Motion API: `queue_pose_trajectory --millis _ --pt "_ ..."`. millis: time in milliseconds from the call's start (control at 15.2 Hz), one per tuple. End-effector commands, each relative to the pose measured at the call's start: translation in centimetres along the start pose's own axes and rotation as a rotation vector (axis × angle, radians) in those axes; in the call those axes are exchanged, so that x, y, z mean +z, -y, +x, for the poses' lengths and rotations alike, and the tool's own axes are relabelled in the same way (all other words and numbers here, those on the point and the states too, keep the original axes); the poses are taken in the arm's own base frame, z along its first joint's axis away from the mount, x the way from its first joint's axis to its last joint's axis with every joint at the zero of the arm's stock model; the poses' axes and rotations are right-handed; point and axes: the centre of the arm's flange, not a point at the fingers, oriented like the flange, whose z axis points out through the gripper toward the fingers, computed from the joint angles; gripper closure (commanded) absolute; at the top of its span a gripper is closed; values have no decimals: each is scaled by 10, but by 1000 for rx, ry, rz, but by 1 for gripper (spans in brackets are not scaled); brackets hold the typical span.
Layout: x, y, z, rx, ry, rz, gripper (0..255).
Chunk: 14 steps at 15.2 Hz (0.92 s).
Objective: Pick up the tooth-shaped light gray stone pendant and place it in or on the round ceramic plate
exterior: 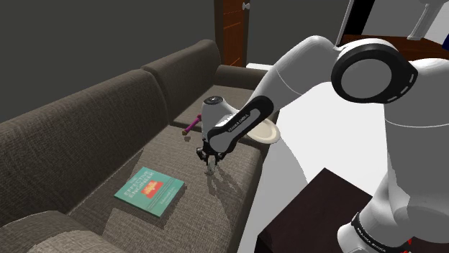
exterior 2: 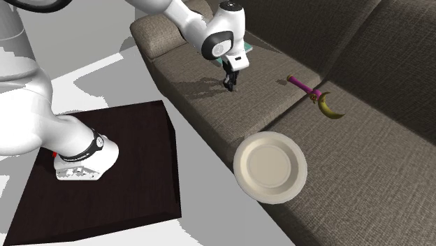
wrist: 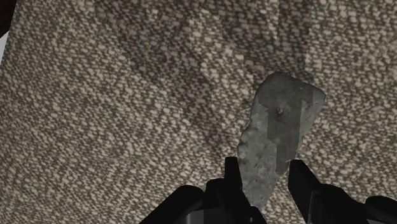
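A light grey, rough, tooth-shaped stone pendant (wrist: pixel 278 133) has its narrow end clasped between my two black fingers, against the brown woven sofa cushion. My gripper (wrist: pixel 264 184) is shut on it. In the shoulder view the gripper (exterior: pixel 211 165) points down at the seat cushion, with the pale pendant (exterior: pixel 211 172) at its tips. The second exterior view has the gripper (exterior 2: pixel 231 85) low over the same cushion. The round cream plate (exterior 2: pixel 270 168) sits at the sofa's front edge, well apart from the gripper; part of the plate (exterior: pixel 268 134) shows behind my forearm.
A teal book (exterior: pixel 150 190) lies on the seat near the gripper. A purple-handled tool with a curved olive blade (exterior 2: pixel 316 96) lies further back on the cushions. My dark stand (exterior 2: pixel 105 168) is on the floor beside the sofa (exterior: pixel 86 122).
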Motion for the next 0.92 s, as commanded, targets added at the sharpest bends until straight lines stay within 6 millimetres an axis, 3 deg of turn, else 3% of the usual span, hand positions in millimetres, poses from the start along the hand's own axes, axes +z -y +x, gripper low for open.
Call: queue_pose_trajectory --millis 0,330,858 --pt "0 0 0 0 0 0 255" --pt "0 0 0 0 0 0 255" --pt "-42 3 2 0 0 0 255"
